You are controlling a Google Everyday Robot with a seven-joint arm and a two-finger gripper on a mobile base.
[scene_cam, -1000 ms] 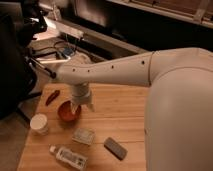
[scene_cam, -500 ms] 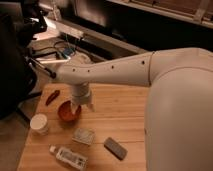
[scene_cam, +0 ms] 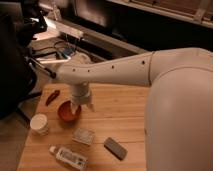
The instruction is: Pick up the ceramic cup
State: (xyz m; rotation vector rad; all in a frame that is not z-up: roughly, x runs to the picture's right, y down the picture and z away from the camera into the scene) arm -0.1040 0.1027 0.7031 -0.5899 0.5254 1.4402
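Note:
The ceramic cup is small, cream-white and round-rimmed. It stands upright near the left edge of the wooden table. The orange-red bowl sits just right of it. My gripper hangs from the white arm above the bowl's right rim, to the right of the cup and apart from it. It holds nothing that I can see.
A clear white-capped bottle lies at the front left. A small square packet and a dark grey block lie in front of the bowl. A red chilli-like item lies at the back left. My arm's big white shell fills the right.

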